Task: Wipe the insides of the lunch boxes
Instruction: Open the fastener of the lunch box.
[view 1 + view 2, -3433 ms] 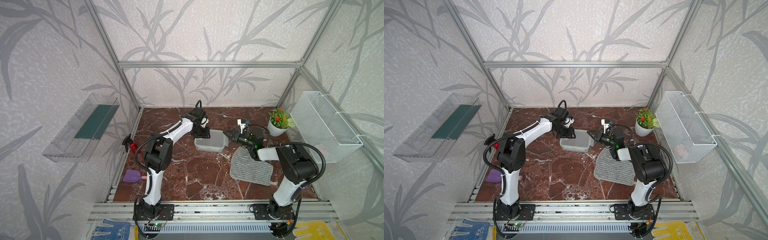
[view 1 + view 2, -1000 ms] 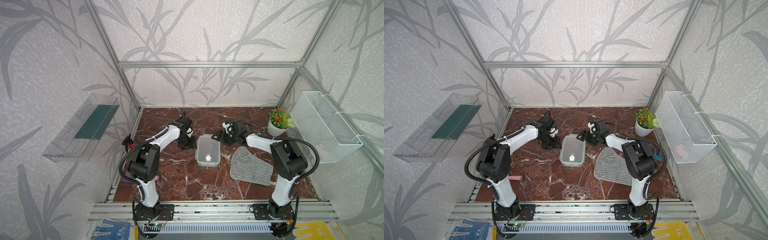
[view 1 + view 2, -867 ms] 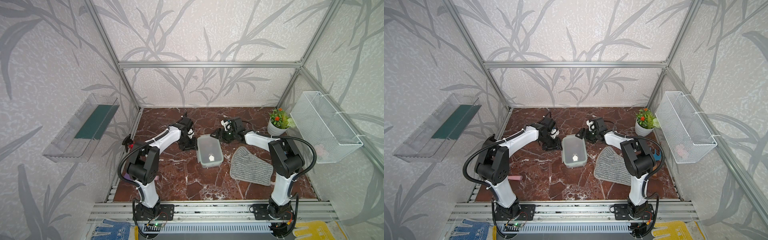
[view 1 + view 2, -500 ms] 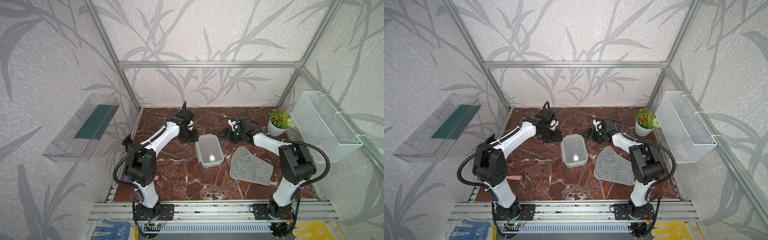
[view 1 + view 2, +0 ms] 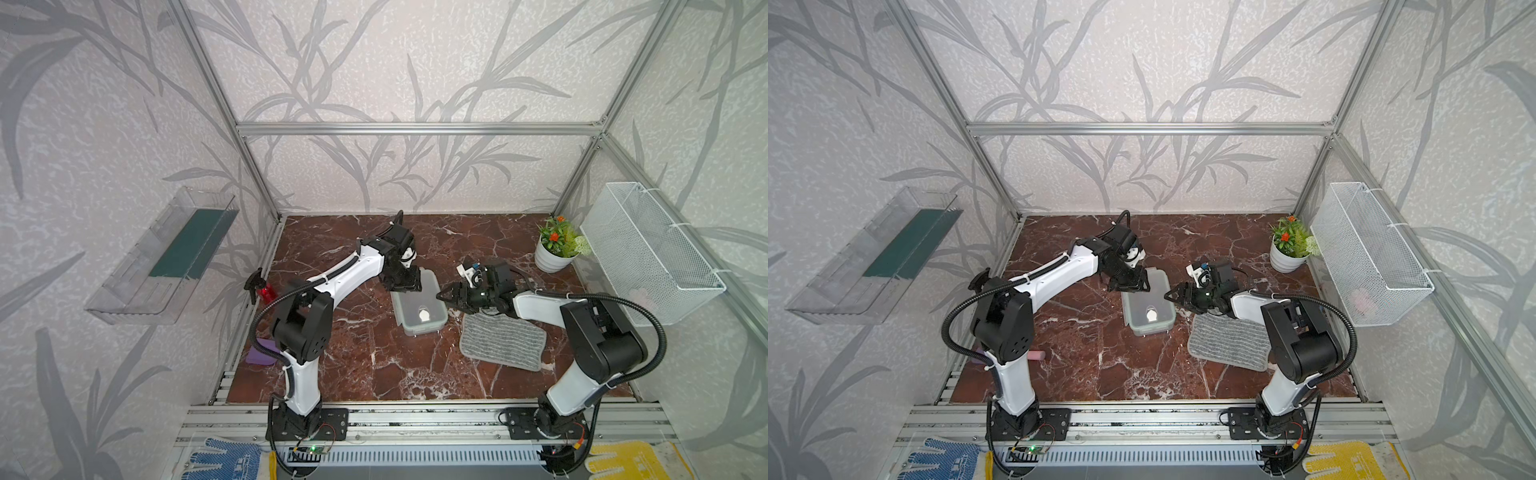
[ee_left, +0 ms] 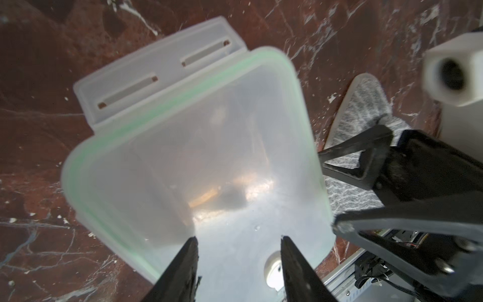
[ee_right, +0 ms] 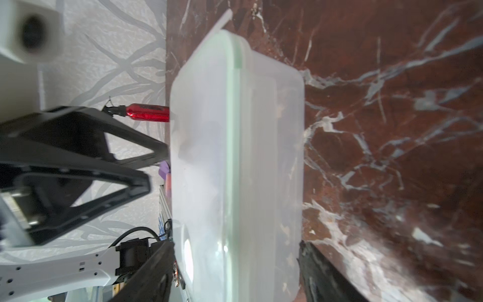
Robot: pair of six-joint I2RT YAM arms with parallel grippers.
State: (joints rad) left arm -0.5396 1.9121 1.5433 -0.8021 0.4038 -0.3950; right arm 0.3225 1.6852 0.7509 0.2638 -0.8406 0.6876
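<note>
**Lunch box** (image 5: 419, 303): flat on the marble floor (image 5: 353, 345), lid (image 6: 209, 157) seated, end clip (image 6: 162, 70) swung outward.

**Left gripper** (image 6: 239, 238): jaws spread and empty, poised directly above the lid. The white vent (image 6: 273, 266) sits close below its fingertips.

**Right gripper** (image 5: 444, 296): jaws wide, flanking the box's long side. Contact cannot be confirmed. A grey striped cloth (image 5: 503, 340) lies under its wrist.

**Red bottle** (image 7: 149, 113): beyond the box from the right gripper. Its dark print is too blurred to read.
</note>
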